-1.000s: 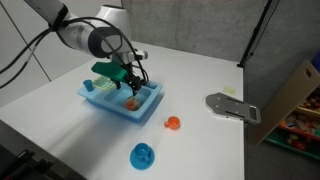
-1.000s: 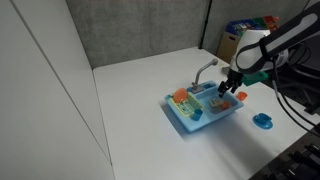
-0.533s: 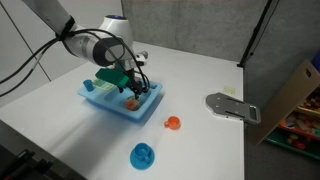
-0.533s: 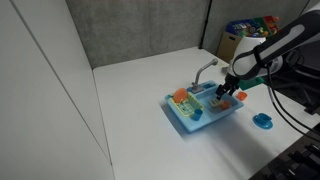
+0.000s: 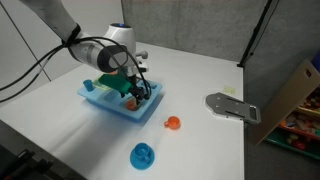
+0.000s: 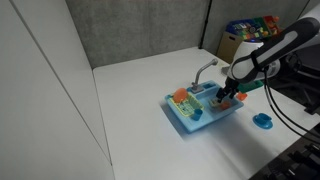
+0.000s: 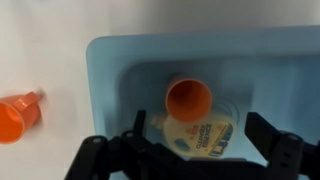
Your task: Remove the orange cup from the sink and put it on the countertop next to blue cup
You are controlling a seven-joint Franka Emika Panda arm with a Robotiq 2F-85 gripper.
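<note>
Wrist view: end effector (image 7: 200, 150), fingers apart, has dropped lower vs 1 s ago, now just over small orange plastic cup (image 7: 188, 98) inside light-blue toy sink (image 7: 100, 60) on white worktop (image 5: 200, 70). Grasp looks imminent. Blue plastic cup (image 5: 143, 155) sits near worktop edge.

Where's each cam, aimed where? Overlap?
In an exterior view: high off the table, facing the sink; arm enters top left.
In an exterior view: high beside a wall, facing the gripper; arm enters right.
Wrist view: straight down on the orange cup; fingers at bottom.
Shared: sink in all; blue cup in both exterior views.
</note>
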